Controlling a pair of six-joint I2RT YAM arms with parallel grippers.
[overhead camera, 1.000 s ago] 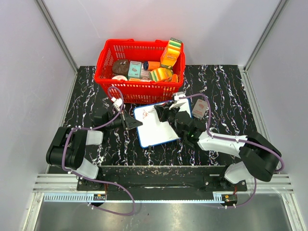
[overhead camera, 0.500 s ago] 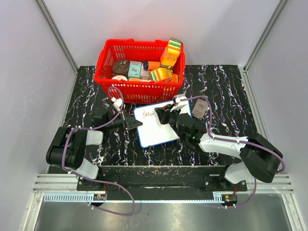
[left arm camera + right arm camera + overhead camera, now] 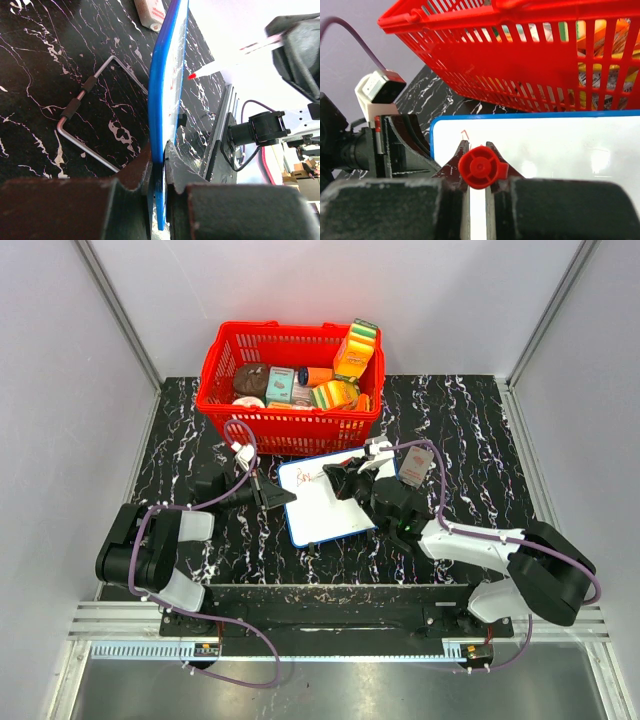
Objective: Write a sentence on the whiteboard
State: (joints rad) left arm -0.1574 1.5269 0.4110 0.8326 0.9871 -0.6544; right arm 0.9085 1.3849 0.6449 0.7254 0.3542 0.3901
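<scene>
The whiteboard (image 3: 325,512), white with a blue frame, lies tilted on the black marble table in front of the basket. My left gripper (image 3: 281,496) is shut on its left edge; the left wrist view shows the blue edge (image 3: 164,100) pinched between the jaws of my left gripper (image 3: 159,152). My right gripper (image 3: 336,480) is shut on a red-capped marker (image 3: 480,167), whose red tip (image 3: 191,76) is at the board's upper left. A few thin red strokes of the sentence (image 3: 305,477) show there, also in the right wrist view (image 3: 465,133).
A red plastic basket (image 3: 290,425) full of groceries stands just behind the board and fills the top of the right wrist view (image 3: 545,55). A small pink-and-white box (image 3: 415,465) lies right of the board. A wire handle (image 3: 90,120) lies on the table.
My right gripper has shifted slightly nearer with the marker over the board's upper left. The left gripper and the board have not moved.
</scene>
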